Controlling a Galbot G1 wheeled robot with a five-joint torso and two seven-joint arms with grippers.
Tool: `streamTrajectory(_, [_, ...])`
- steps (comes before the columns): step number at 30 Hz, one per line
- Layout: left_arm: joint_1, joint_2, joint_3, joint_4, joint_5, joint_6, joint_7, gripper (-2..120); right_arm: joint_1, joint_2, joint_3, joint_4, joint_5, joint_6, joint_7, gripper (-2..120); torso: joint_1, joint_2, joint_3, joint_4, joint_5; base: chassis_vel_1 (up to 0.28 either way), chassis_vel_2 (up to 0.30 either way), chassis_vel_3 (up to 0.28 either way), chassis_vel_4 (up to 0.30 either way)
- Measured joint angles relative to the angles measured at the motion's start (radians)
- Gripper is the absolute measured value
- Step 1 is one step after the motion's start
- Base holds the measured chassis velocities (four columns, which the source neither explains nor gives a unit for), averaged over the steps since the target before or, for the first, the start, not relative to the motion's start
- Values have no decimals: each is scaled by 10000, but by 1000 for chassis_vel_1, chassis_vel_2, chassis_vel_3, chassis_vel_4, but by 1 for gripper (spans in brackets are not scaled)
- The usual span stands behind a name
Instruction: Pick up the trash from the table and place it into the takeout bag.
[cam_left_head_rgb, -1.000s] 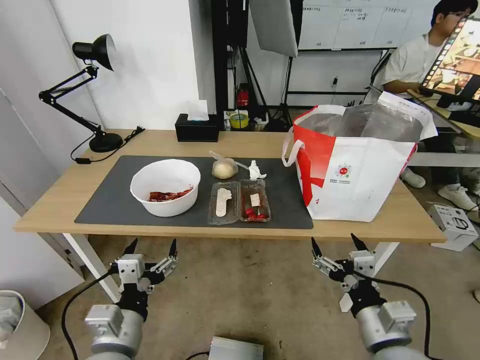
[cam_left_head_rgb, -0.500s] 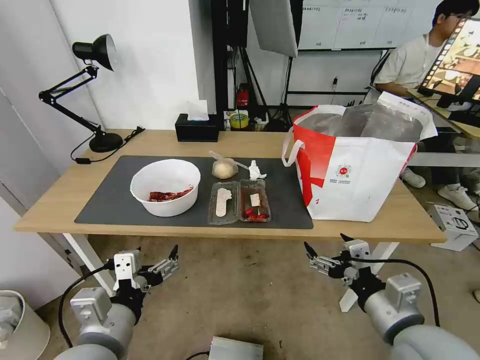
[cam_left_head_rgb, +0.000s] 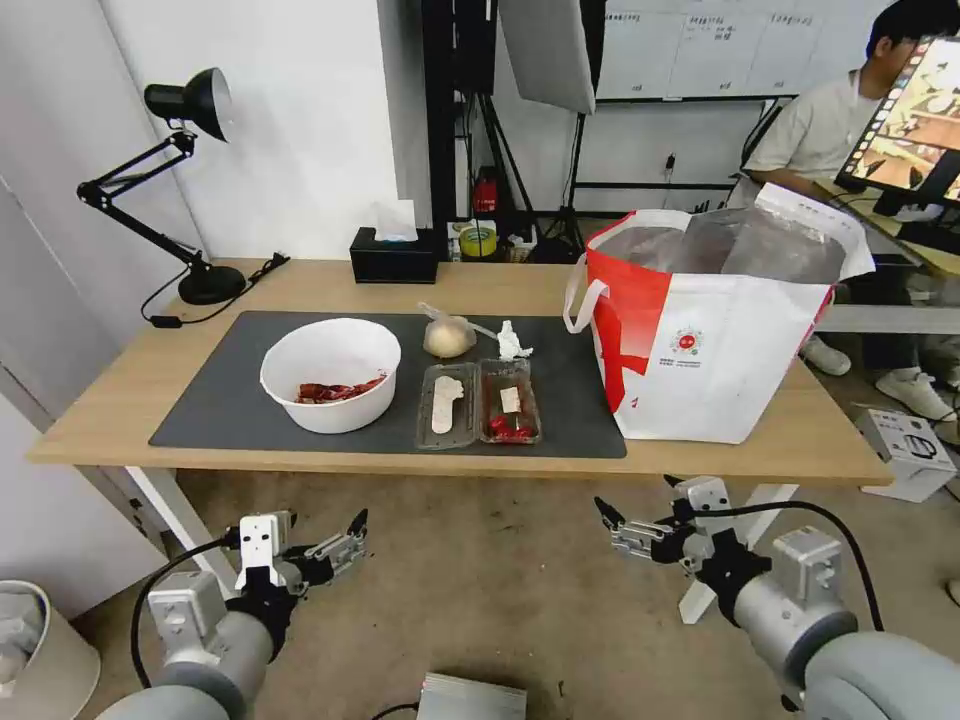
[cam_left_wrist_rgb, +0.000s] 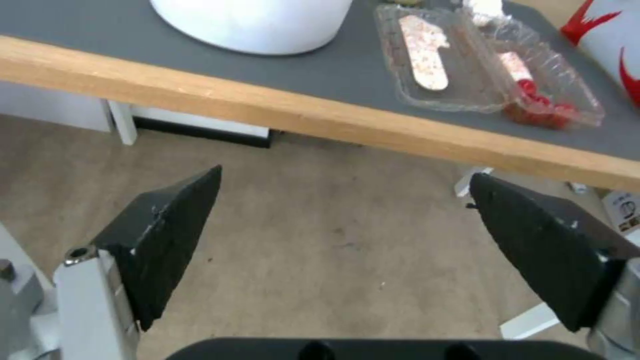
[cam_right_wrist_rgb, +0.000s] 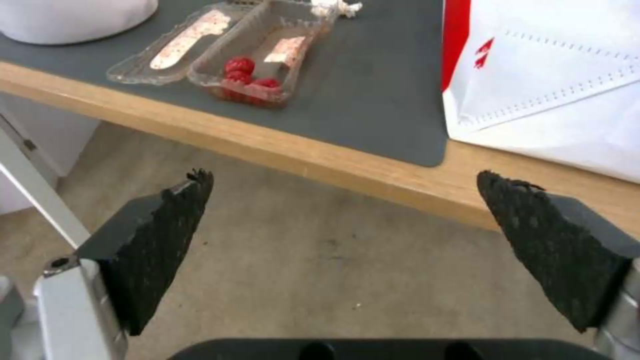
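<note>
both grippers now in front of table (cam_left_head_rgb: 480, 460)

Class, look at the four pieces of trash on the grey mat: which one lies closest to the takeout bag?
The crumpled tissue: it sits at the right of the group, nearer the takeout bag than the tray, bowl or knotted bag.

Black desk lamp (cam_left_head_rgb: 185, 175) beside black tissue box (cam_left_head_rgb: 394, 256); tape roll (cam_left_head_rgb: 479, 241) behind.
</note>
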Motion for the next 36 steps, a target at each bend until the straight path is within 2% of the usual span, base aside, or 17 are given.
streamTrajectory(9, [-105, -7, 41, 11, -594, -137, -9, 100, 95, 44, -75, -134, -26, 64, 18, 100, 0, 0, 0, 0, 0, 0, 0, 0, 0])
streamTrajectory(12, [-208, -14, 71, 14, -1538, -141, -206, 100, 171, 38, -111, -212, -37, 90, 39, 100, 0, 0, 0, 0, 0, 0, 0, 0, 0])
streamTrajectory(16, [-306, -20, 120, 16, -2195, -133, -429, 100, 198, 21, -112, -238, -40, 104, 47, 100, 0, 0, 0, 0, 0, 0, 0, 0, 0])
streamTrajectory(20, [-748, -43, 344, 17, -3959, -89, -1105, 100, 205, -4, -73, -255, -44, 136, 70, 100, 0, -1, 0, 1, 0, 0, 0, 0, 0])
streamTrajectory(21, [-748, -43, 344, 17, -3959, -89, -1105, 100, 205, -4, -73, -255, -44, 136, 70, 100, 0, -1, 0, 1, 0, 0, 0, 0, 0])
streamTrajectory(23, [-1242, -49, 583, 19, -4984, -179, -1568, 100, 175, -11, -14, -250, -52, 206, 129, 100, -2, -1, 0, 0, 0, 0, 0, 0, 0])
streamTrajectory(29, [-1911, -70, 1037, 353, -5703, -527, -2146, 100, 54, 15, 87, -178, -65, 306, 170, 100, -2, 0, 0, 0, 0, 0, 0, 0, 0])
streamTrajectory(36, [-2718, -144, 1911, 1150, -6284, -1148, -2721, 100, -131, 29, 285, 10, -74, 318, 200, 100, -1, -1, 0, 0, 1, 0, 0, 0, 0])
